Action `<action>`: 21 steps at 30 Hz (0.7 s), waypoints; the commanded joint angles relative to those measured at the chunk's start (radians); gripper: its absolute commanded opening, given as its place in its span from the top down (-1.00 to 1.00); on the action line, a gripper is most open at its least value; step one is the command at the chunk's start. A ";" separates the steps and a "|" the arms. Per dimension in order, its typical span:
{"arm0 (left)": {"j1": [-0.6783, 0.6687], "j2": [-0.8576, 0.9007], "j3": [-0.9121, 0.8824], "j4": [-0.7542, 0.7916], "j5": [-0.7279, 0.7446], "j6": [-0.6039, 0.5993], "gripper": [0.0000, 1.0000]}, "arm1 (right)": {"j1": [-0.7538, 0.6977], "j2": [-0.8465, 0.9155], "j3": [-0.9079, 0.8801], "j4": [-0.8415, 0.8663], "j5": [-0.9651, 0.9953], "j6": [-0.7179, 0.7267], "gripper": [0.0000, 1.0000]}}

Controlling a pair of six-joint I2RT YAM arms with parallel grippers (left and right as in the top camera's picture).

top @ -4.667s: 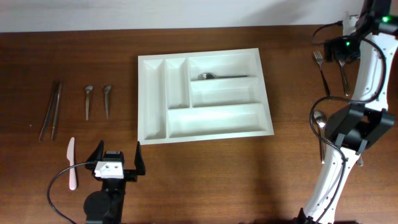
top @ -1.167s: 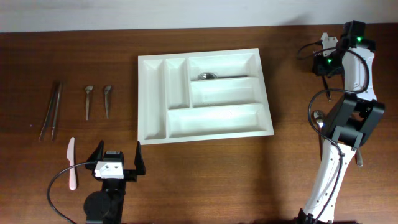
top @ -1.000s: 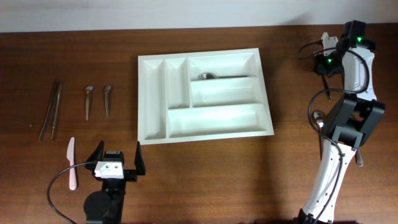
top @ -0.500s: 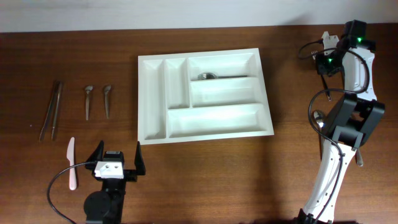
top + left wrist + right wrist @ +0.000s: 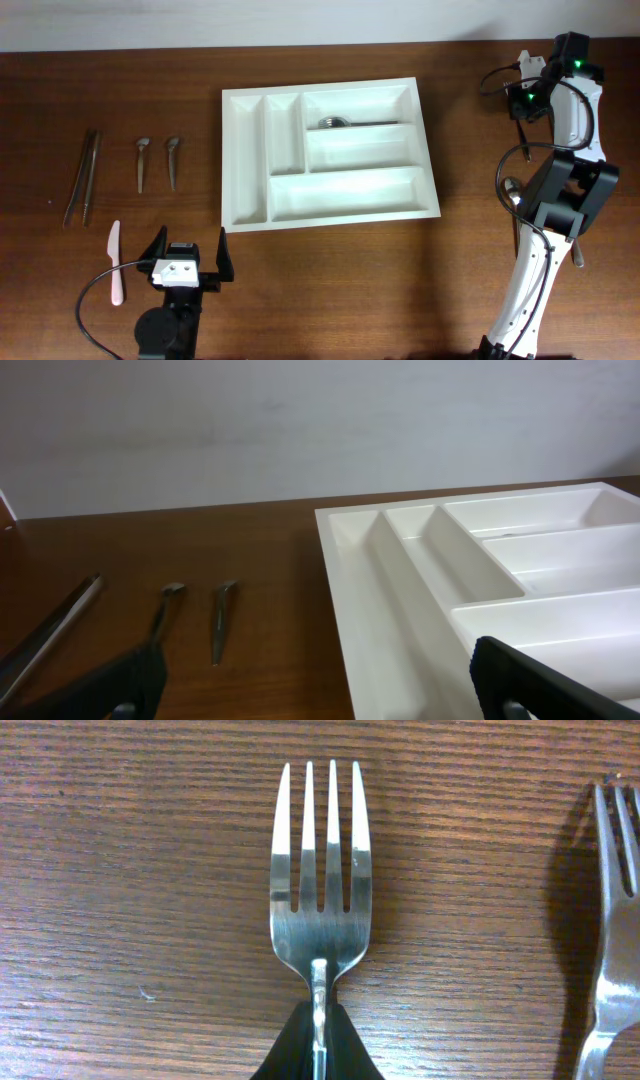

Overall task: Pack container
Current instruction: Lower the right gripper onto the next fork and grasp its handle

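Observation:
The container point(image 5: 330, 155) is a white compartmented tray at the table's middle, with one piece of metal cutlery point(image 5: 352, 123) lying in its top long compartment. In the right wrist view a steel fork point(image 5: 320, 910) lies flat on the wood, tines pointing away. My right gripper point(image 5: 317, 1055) is shut on the fork's handle just below its neck. From overhead the right arm point(image 5: 560, 90) hides only this fork's head. My left gripper point(image 5: 188, 262) stands open near the front left, holding nothing; the container's near-left corner point(image 5: 400, 590) lies ahead of it.
A second fork point(image 5: 612, 920) lies just right of the held one. A spoon point(image 5: 513, 195) sits partly under the right arm. At the left lie long tongs point(image 5: 82, 178), two small spoons point(image 5: 141, 162) point(image 5: 173, 160) and a pink knife point(image 5: 115, 262).
Since the oldest frame the right arm has swung in over the forks at the far right. Over the last second it barely shifts. The left arm is still.

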 commanded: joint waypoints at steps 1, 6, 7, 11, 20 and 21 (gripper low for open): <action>0.005 -0.008 -0.002 -0.004 0.004 -0.006 -0.98 | -0.011 0.058 -0.018 -0.008 0.050 0.001 0.92; 0.005 -0.008 -0.002 -0.004 0.004 -0.006 -0.98 | -0.009 0.056 0.008 -0.029 0.045 0.002 0.92; 0.005 -0.008 -0.002 -0.004 0.004 -0.006 -0.98 | -0.008 0.055 0.022 -0.040 0.041 0.002 0.92; 0.005 -0.008 -0.002 -0.004 0.004 -0.006 -0.98 | -0.008 0.052 0.113 -0.106 0.035 0.001 0.92; 0.005 -0.008 -0.002 -0.004 0.004 -0.006 -0.98 | -0.008 0.051 0.245 -0.195 -0.011 -0.021 0.93; 0.005 -0.008 -0.002 -0.004 0.004 -0.006 -0.98 | -0.008 0.051 0.266 -0.213 -0.017 -0.030 0.92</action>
